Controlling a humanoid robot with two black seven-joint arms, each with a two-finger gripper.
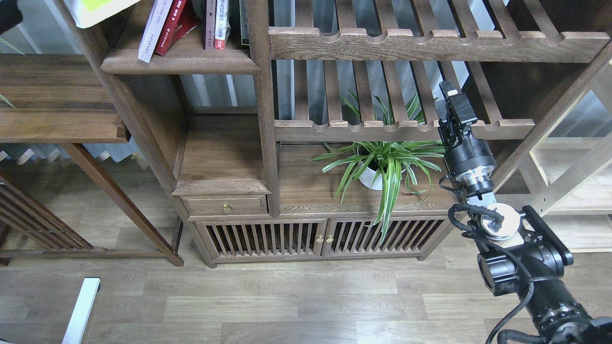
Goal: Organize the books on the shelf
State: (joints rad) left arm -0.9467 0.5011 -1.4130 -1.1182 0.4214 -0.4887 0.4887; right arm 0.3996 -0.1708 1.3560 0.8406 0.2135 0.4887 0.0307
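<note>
Head view of a dark-brown wooden shelving unit. The right arm enters from the lower right; its black two-finger right gripper (452, 95) is raised in front of the lower slatted rack with scalloped front rail (404, 128), touching nothing visible. It is seen dark and nearly end-on, so whether the fingers are apart or together cannot be told. The left arm is out of view except for a dark edge of its gripper at the top left corner.

At upper left, a solid flat dark-brown plank shelf with rounded front edge (179, 63) carries leaning books: a thin white paperback (154, 28) tilted right at the front, a red paperback (174, 24) just beside it, and further right a more upright red-and-white book (217, 24). A yellow-green book with white page edges (98, 9) lies at the top left corner, partly cut off by the frame.

A green spider plant in a white pot (382, 165) stands on the cabinet top (311, 186) below the rack.
</note>
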